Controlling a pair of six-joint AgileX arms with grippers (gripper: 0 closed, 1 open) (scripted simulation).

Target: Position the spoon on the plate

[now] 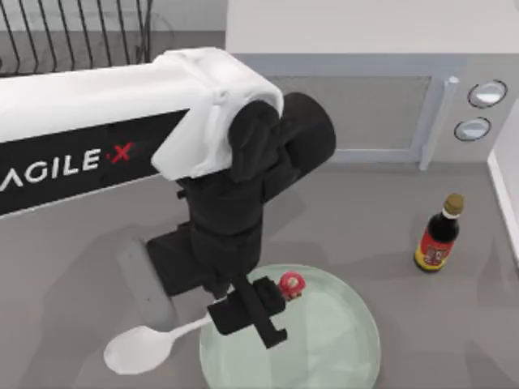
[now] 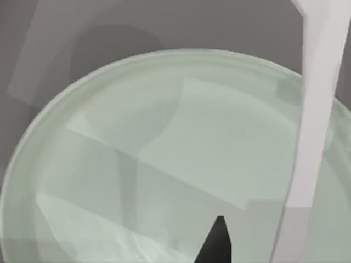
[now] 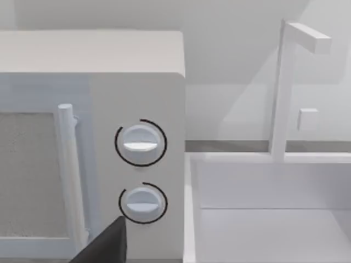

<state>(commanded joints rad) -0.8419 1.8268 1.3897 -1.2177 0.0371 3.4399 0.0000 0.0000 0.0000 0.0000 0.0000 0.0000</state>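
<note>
The pale-green plate [image 1: 324, 348] lies at the front middle of the table. My left gripper [image 1: 243, 318] hangs over the plate's left part, shut on the handle of the white spoon [image 1: 138, 349]. The spoon's oval bowl sticks out past the plate's left rim, over the grey table. In the left wrist view the spoon's handle [image 2: 315, 137] crosses in front of the plate [image 2: 137, 164], and one dark fingertip [image 2: 216, 246] shows close by. A dark fingertip [image 3: 107, 246] of my right gripper shows in the right wrist view, facing the microwave.
A dark sauce bottle [image 1: 438, 235] stands to the right of the plate. A white microwave [image 1: 357, 105] sits along the back, with its two knobs [image 3: 141, 143] facing the right wrist camera. A wire rack [image 1: 73, 32] is at the back left. A white sink [image 3: 263, 213] with faucet [image 3: 285, 87] lies at the right.
</note>
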